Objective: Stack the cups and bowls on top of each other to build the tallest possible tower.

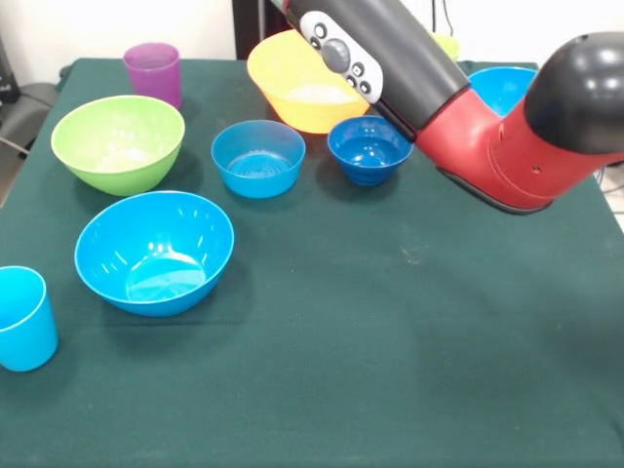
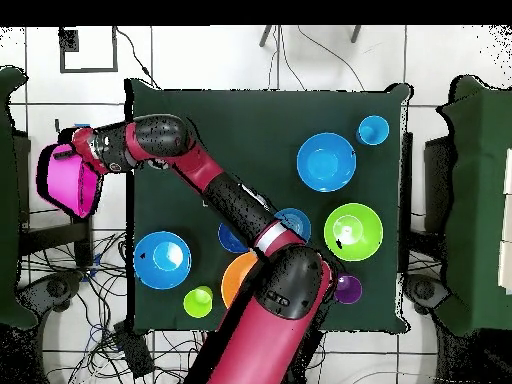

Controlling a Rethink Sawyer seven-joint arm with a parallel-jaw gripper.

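In the overhead view my gripper [image 2: 86,168] is out past the table's left edge, shut on the big pink bowl [image 2: 68,182], which hangs tilted in the air. The gripper is outside the front view; only my arm [image 1: 468,107] shows there. The big orange bowl [image 1: 297,88] and the small dark-blue bowl [image 1: 370,148] stand apart on the cloth. So do the small light-blue bowl [image 1: 258,156], green bowl [image 1: 119,141], two blue bowls [image 1: 154,252] [image 1: 502,88], purple cup [image 1: 151,70], light-blue cup [image 1: 21,317] and yellow-green cup [image 2: 198,301]. Nothing is stacked.
The dark green table [image 1: 390,370] has open cloth at its near side in the front view. Cables lie on the floor [image 2: 90,270] round the table's left side in the overhead view. Dark chairs [image 2: 470,200] stand at both sides.
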